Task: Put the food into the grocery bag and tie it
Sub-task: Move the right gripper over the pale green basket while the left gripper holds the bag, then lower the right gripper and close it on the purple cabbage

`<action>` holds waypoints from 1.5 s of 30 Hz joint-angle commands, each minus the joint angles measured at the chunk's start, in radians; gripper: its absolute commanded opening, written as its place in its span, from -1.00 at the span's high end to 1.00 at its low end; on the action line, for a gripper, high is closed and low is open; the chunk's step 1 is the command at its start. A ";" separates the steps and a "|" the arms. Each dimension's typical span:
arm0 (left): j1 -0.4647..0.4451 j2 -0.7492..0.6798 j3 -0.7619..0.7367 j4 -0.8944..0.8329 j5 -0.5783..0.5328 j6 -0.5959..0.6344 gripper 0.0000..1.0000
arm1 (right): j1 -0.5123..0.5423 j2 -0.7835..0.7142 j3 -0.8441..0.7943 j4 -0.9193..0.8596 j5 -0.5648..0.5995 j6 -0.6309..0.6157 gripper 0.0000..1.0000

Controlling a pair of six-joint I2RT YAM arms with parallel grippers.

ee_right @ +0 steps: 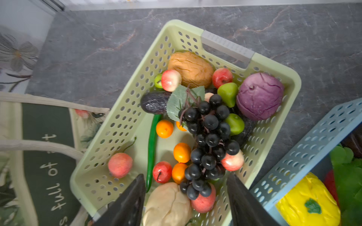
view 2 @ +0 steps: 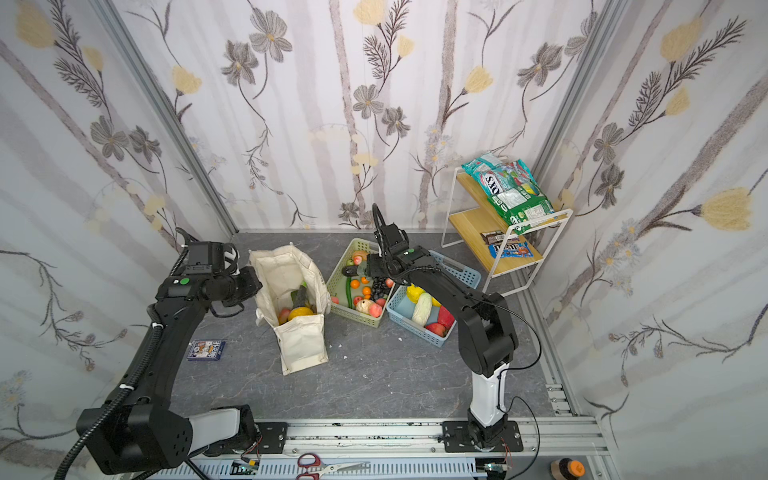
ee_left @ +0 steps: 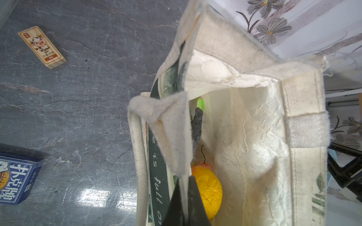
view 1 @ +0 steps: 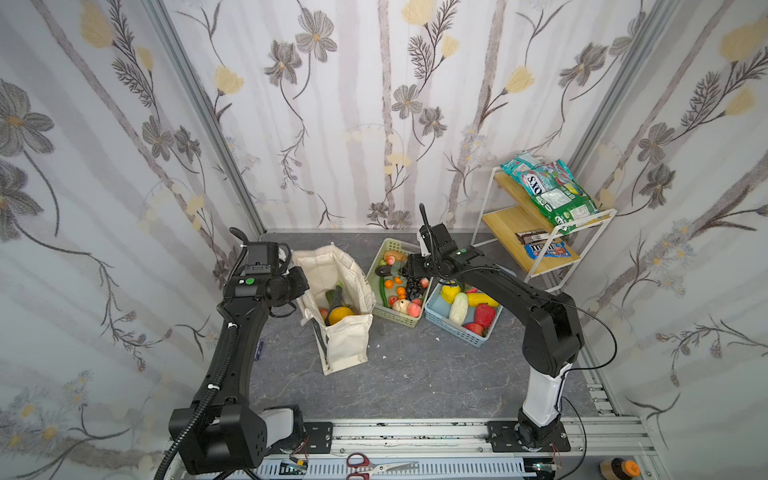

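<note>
Loading step: bag (view 1: 347, 340) rim pinched between left fingers (ee_left: 175, 203); right fingers (ee_right: 133, 199) spread over grapes (ee_right: 207, 144), frame centre. Next: lower, close.

We see pale floral wallpaper (view 1: 374, 104) rising behind and beside the white-framed wooden shelf (view 1: 508, 224). Before that shelf we find grey veined floor (view 1: 415, 374).

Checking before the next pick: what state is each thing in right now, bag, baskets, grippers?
grocery bag: upright, mouth open, handles untied, yellow fruit and other pieces inside.
left gripper: shut on the bag's rim.
right gripper: open, empty, above the grapes.
grapes: lying in the green basket.
green basket: many fruits inside.
blue basket: holding vegetables.
</note>
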State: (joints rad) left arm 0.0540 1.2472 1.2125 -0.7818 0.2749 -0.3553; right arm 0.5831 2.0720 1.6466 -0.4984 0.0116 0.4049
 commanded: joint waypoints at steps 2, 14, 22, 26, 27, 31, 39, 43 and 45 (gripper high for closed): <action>0.001 0.001 0.012 0.015 0.000 0.004 1.00 | 0.001 0.026 0.016 -0.003 0.059 -0.034 -0.33; 0.001 0.000 0.006 0.025 -0.006 -0.001 1.00 | -0.041 0.075 0.057 -0.008 0.131 -0.058 -0.24; 0.001 -0.006 0.013 0.016 -0.014 0.004 1.00 | -0.066 0.197 0.218 -0.055 0.184 -0.086 -0.23; 0.000 -0.006 0.019 0.012 -0.010 0.003 1.00 | -0.067 0.254 0.287 -0.082 0.247 -0.108 -0.26; 0.001 -0.007 0.019 0.009 -0.011 0.003 1.00 | -0.066 0.264 0.301 -0.088 0.261 -0.113 -0.26; 0.001 -0.005 0.019 0.002 -0.013 0.007 1.00 | -0.068 0.302 0.343 -0.094 0.297 -0.133 -0.26; 0.001 -0.008 0.016 0.000 -0.011 0.007 1.00 | -0.074 0.364 0.389 -0.108 0.288 -0.128 -0.25; 0.000 -0.008 0.013 0.002 -0.010 0.006 1.00 | -0.075 0.383 0.391 -0.109 0.289 -0.127 -0.25; -0.001 -0.008 0.013 0.002 -0.007 0.006 1.00 | -0.075 0.392 0.393 -0.108 0.293 -0.126 -0.26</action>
State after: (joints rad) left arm 0.0536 1.2442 1.2198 -0.7856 0.2737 -0.3553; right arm 0.5076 2.4531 2.0274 -0.6239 0.2867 0.2825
